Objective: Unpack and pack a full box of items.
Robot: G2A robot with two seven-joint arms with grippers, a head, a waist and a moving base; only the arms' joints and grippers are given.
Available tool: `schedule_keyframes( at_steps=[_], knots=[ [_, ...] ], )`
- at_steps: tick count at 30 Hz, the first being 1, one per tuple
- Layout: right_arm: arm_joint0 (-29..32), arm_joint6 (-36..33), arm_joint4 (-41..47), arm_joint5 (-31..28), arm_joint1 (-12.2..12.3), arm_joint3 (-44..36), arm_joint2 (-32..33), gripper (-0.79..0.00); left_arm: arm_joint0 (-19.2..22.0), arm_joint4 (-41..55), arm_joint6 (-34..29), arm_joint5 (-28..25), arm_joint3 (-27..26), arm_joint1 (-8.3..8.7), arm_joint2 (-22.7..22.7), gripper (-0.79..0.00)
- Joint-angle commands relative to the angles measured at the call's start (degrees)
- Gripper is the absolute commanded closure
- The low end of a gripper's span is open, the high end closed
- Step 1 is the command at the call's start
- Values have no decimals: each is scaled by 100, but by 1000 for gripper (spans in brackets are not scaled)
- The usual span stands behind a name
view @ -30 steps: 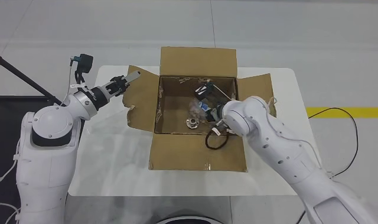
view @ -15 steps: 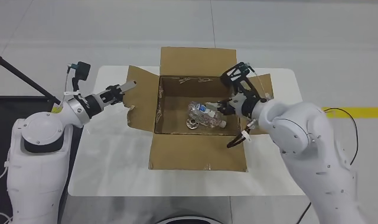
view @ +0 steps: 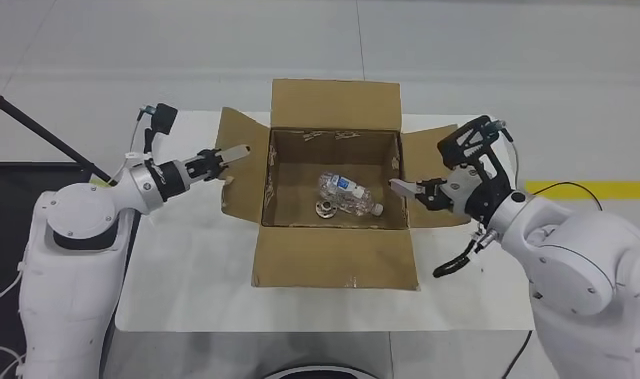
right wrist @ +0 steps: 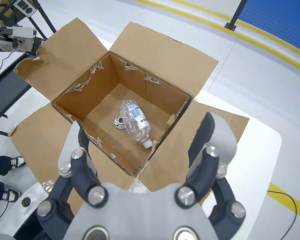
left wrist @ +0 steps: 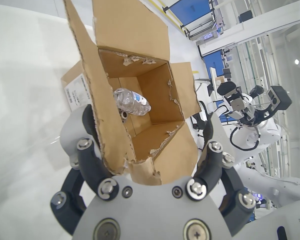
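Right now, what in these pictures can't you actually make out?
- Small metal part: in the right wrist view, the bottle covers part of it; it is too small in the top view to identify.
- Part of the box floor: in the left wrist view, the left flap stands in front.
- Left tool: whether it touches that flap; in the left wrist view, the flap's own edge hides the contact.
- Print on the label: too small in every view.

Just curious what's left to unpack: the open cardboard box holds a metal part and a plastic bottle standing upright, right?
Not quite: the plastic bottle lies on its side, not upright. The right wrist view shows it on the floor of the open cardboard box, next to the metal part.
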State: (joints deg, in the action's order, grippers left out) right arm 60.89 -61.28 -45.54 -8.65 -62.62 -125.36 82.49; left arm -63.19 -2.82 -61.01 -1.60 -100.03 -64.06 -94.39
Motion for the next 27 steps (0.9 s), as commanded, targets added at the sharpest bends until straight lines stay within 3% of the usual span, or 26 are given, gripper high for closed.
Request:
schedule_keyframes(
  at_steps=[1, 6, 12, 19, 23, 27],
  knots=[
    [69, 191, 89, 130, -3, 161, 98, -785, 74, 12, -61, 5, -24, 15, 78, -785],
    [49, 377, 1249, 329, 15, 1008, 786, -785, 352, 24, -204, 57, -15, 32, 412, -785],
    [-280, -156, 2713, -88, 91, 2479, 1339, -785, 834, 111, -386, 62, 243, 15, 1029, -785],
    [-698, -782, 3487, -609, 188, 3894, 1406, -785, 1353, -5, -408, 167, 632, -38, 1773, -785],
    [-872, -839, 3576, -815, 220, 4389, 1274, -785, 1556, 7, -413, 176, 829, -63, 2060, -785],
    [-1096, -1426, 3994, -1354, 245, 4720, 987, -785, 1708, -174, -446, 228, 964, -73, 2315, -785]
  ],
)
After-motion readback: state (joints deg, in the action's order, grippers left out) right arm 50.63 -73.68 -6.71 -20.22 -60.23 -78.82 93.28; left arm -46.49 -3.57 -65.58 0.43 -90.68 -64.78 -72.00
